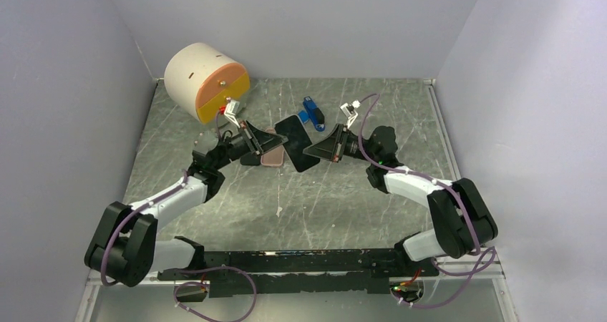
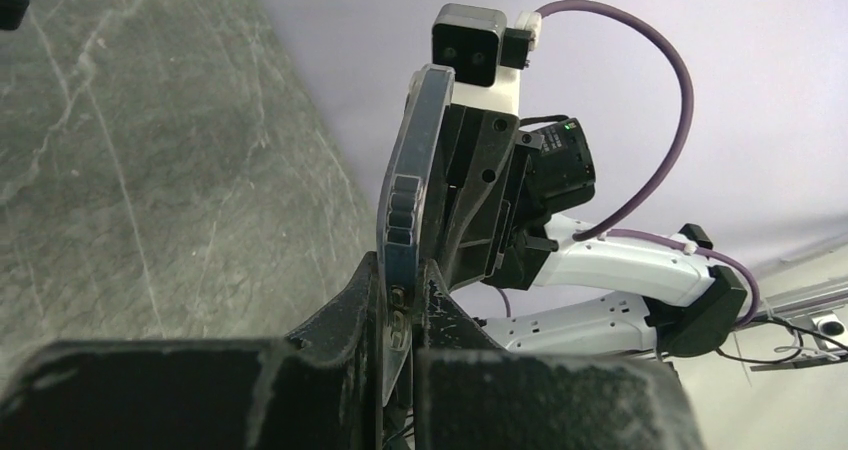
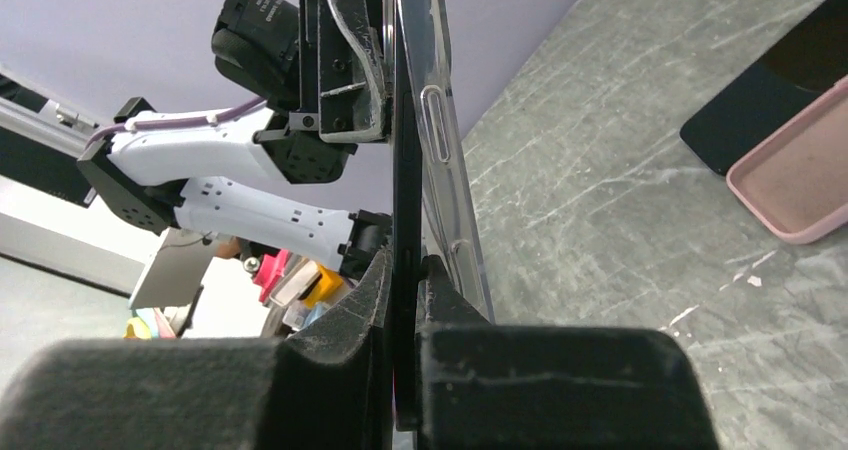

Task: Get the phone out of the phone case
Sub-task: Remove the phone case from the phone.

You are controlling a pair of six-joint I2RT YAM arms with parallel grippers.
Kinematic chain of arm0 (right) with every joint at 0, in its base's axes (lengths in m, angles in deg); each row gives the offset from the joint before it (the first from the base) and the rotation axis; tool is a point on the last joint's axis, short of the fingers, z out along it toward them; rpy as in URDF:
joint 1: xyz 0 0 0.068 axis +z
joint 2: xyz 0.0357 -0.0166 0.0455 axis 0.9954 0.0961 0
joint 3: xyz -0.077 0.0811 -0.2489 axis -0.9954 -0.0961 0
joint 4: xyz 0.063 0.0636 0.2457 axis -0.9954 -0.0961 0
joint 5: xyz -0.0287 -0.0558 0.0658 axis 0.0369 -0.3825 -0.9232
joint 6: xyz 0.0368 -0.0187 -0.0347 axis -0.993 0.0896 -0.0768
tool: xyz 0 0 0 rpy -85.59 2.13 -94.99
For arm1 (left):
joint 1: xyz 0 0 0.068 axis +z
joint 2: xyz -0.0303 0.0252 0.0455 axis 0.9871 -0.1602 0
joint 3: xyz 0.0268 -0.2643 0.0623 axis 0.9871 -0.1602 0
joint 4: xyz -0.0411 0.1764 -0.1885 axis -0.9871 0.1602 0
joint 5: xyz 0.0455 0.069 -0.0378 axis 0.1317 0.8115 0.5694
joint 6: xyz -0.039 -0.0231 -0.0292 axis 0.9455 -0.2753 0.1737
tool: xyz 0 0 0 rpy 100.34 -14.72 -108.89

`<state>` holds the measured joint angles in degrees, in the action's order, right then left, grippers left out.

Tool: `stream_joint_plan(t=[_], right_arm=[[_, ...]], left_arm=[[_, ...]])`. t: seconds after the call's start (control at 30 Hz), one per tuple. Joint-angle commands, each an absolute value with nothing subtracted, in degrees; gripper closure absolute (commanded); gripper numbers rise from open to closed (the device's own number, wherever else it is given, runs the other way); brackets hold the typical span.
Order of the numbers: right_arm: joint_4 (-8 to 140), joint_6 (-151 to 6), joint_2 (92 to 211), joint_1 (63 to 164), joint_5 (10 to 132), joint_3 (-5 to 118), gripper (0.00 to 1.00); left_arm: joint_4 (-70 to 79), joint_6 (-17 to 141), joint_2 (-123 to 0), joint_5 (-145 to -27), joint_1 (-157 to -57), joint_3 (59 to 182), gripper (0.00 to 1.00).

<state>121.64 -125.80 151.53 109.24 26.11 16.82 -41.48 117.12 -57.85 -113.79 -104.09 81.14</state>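
Your grey, streaked bench (image 1: 401,122) carries a big cream cylinder (image 1: 204,79) with an orange-and-yellow face, lying at its far left corner. Your left arm (image 1: 172,197) and right arm (image 1: 411,182) reach in from the near edge and meet over the middle of the bench.

Your left hand (image 2: 397,315) is clamped on the edge of the clear phone case (image 3: 447,140). Your right hand (image 3: 405,270) is pressed together on the edge of the dark phone (image 3: 407,150). Both wrist cameras see the pair edge-on, held between the two hands and off the bench. At your right hand's fingertips the clear wall stands just to the side of the phone. How far the phone has come out of it you cannot tell.

On the bench below lies a pink case (image 3: 795,185), open side up. A dark slab (image 3: 770,90) lies just beside it. A small blue object (image 1: 313,112) rests a little farther back, near the right hand.
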Motion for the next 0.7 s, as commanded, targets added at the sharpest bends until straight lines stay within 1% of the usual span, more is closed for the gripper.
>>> stream_joint_plan(t=[0.0,0.13,0.27,0.3,0.4,0.57,0.67], right_arm=[[129.1,-125.8,152.5,110.3,28.7,15.3,1.00],[132.4,-128.7,154.5,110.7,29.8,14.0,1.00],[136.6,-132.5,156.1,110.9,31.6,12.6,1.00],[136.8,-133.2,156.3,110.9,32.3,12.4,1.00],[135.5,-133.7,156.1,110.9,35.0,12.3,1.00],[131.3,-134.7,154.4,111.0,41.5,11.2,1.00],[130.2,-135.9,152.9,110.9,44.9,10.4,1.00]], left_arm=[[-39.0,115.0,-59.9,-113.6,-105.3,80.3,0.91],[-39.1,115.0,-61.6,-112.5,-105.4,79.9,0.73],[-40.3,114.8,-62.9,-111.6,-105.4,79.1,0.42],[-40.5,114.6,-62.8,-111.3,-105.4,78.9,0.38],[-38.9,112.8,-62.1,-110.5,-105.4,78.6,0.31],[-36.3,108.3,-58.3,-107.2,-105.5,76.6,0.13],[-33.1,104.0,-55.3,-104.2,-106.3,75.2,0.10]])
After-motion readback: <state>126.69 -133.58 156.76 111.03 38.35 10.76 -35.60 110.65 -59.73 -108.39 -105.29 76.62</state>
